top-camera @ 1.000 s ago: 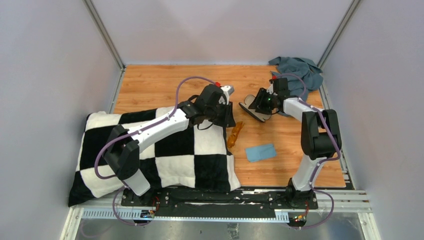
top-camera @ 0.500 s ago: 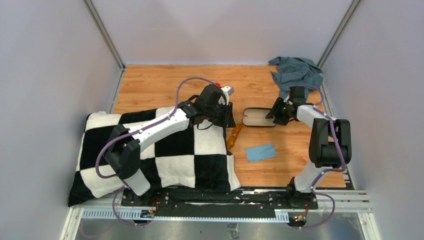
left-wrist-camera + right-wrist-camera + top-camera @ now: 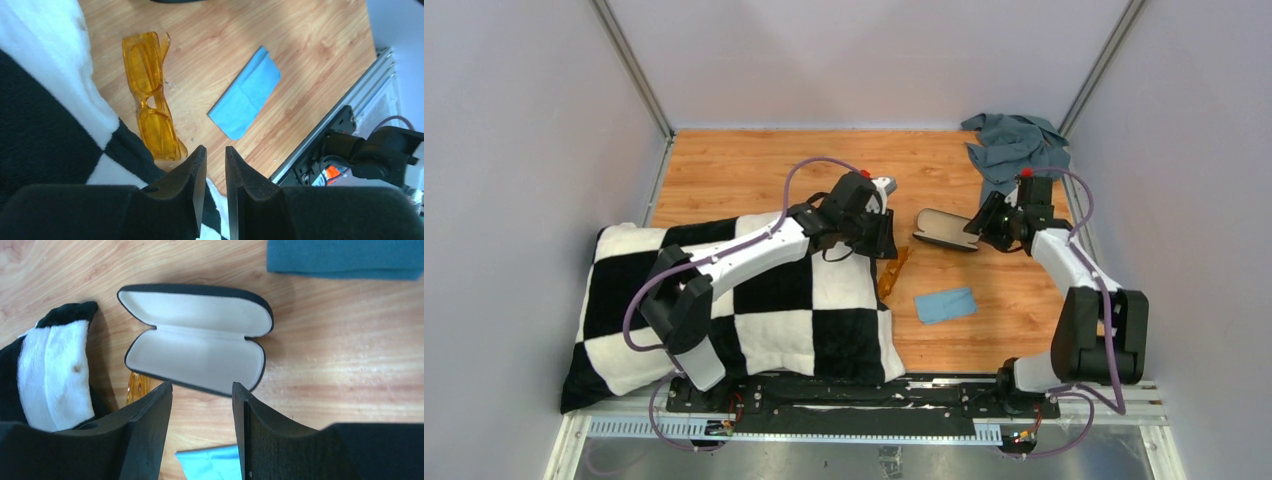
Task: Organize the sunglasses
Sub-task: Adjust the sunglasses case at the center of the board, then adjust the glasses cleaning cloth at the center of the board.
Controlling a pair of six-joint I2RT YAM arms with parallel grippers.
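Observation:
The sunglasses (image 3: 892,270), a folded translucent amber pair, lie on the wooden table against the edge of the chequered pillow (image 3: 724,300). In the left wrist view the sunglasses (image 3: 150,100) sit just beyond my fingertips. My left gripper (image 3: 881,240) (image 3: 215,150) hovers over the pillow's corner, open by a narrow gap with nothing in it. The black case (image 3: 944,229) (image 3: 200,340) lies open, beige lining up. My right gripper (image 3: 980,228) (image 3: 201,386) stands open at the case's right end, holding nothing. One end of the sunglasses (image 3: 136,385) shows beside its left finger.
A small light-blue cloth (image 3: 945,304) (image 3: 245,100) lies flat near the sunglasses, towards the front. A crumpled grey-teal cloth (image 3: 1019,145) (image 3: 345,257) sits in the back right corner. The pillow covers the left front of the table. Walls enclose three sides.
My right gripper has drawn back to the right, away from the case, and its arm has swung outward. The case now lies open and flat. The left gripper shifted slightly down.

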